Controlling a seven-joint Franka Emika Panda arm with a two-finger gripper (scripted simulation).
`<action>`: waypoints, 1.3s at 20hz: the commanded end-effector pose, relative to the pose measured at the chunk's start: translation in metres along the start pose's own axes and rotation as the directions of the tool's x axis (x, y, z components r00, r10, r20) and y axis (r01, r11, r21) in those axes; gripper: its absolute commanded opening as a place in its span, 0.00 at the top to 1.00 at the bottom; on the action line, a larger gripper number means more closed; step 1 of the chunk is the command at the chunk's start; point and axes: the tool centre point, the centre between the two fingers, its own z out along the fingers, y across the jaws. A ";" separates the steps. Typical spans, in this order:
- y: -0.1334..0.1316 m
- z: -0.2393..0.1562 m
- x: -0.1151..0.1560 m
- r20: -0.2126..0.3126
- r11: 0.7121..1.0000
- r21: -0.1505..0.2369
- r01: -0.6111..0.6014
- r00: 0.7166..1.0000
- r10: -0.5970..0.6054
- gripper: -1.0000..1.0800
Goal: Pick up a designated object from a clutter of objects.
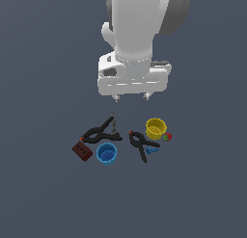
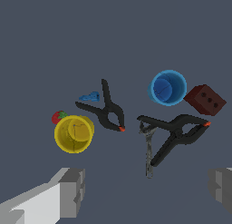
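Gripper point(image 1: 130, 96) hung above the clutter w/ jaws apart, holding nothing; red-brown block point(image 1: 82, 151) lay at exterior view's left end, just beside blue cup point(image 1: 106, 153) & a black clamp point(image 1: 100, 131).

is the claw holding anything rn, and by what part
Nothing is held. The claw hangs open above the clutter, and the red-brown block lies untouched on the floor.

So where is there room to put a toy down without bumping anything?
All around the cluster the dark floor is bare, widest in front of the blue cup. It's crowded from the red-brown block across both black clamps to the yellow cup.
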 end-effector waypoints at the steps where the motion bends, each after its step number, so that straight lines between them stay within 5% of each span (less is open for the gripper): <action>1: -0.003 0.000 0.000 0.002 1.000 0.003 0.006 1.000 -0.006 0.04; 14: 0.015 0.015 0.012 -0.003 0.997 0.002 0.072 0.997 -0.072 0.04; 26: 0.064 0.058 0.041 -0.015 0.967 -0.004 0.255 0.967 -0.256 0.04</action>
